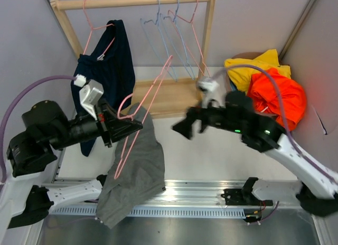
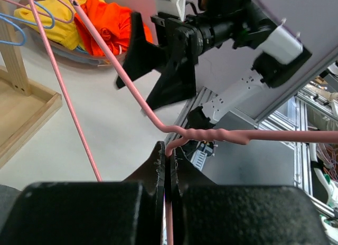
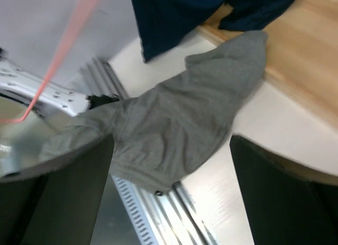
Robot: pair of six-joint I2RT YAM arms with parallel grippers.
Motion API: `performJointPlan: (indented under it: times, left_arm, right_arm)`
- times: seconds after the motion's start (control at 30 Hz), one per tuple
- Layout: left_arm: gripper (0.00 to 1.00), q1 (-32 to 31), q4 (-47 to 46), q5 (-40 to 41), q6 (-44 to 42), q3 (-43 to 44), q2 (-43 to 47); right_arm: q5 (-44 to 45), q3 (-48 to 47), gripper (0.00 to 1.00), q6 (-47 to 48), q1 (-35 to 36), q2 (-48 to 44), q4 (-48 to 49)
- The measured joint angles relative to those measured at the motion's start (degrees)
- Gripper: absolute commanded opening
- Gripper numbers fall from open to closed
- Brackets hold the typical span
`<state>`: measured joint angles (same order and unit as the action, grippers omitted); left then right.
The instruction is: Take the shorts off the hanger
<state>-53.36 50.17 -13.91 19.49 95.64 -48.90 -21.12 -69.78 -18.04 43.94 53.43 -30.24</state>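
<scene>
My left gripper (image 1: 136, 125) is shut on one shoulder of a pink wire hanger (image 1: 142, 115); in the left wrist view its fingertips (image 2: 161, 156) pinch the wire (image 2: 211, 135). Grey shorts (image 1: 138, 171) lie on the table, off this hanger, and reach over the table's front rail, and they also show in the right wrist view (image 3: 179, 118). My right gripper (image 1: 186, 126) is open and empty, just right of the grey shorts; in its own view (image 3: 169, 144) the jaws stand wide apart. Navy shorts (image 1: 108, 60) hang on a pink hanger on the rack. Orange shorts (image 1: 277, 97) and yellow shorts (image 1: 253, 68) lie piled at the right. Light blue shorts are hidden.
A wooden rack (image 1: 132, 1) with a wooden base (image 1: 163, 94) stands at the back, with several empty blue and pink hangers (image 1: 177, 34) on its rail. A metal rail (image 1: 211, 189) runs along the table's front edge. Grey walls close both sides.
</scene>
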Motion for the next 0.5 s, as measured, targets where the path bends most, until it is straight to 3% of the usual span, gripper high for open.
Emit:
performJointPlan:
  times: [0.1, 0.17, 0.23, 0.4, 0.5]
  left_arm:
    - [0.0, 0.0, 0.6, 2.0, -0.1, 2.9, -3.2]
    - [0.0, 0.0, 0.9, 3.7, -0.3, 3.8, -4.0]
    - [0.0, 0.0, 1.9, 5.3, -0.5, 3.7, -3.7]
    - [0.0, 0.0, 4.3, 10.1, -0.6, 3.1, -0.4]
    - [0.0, 0.0, 4.9, 13.0, -1.1, 4.1, 1.6]
  right_arm:
    - [21.9, -21.2, 0.99, 5.7, 18.5, 19.4, -3.8]
    - [30.1, -23.6, 0.99, 6.5, 23.5, 26.0, -4.0]
    - [34.6, -17.1, 0.99, 5.8, 24.5, 27.5, -4.1]
    - [37.4, 9.4, 1.0, -2.3, 23.9, 27.8, 2.7]
    - [38.2, 15.9, 0.99, -7.1, 23.9, 29.5, 4.4]
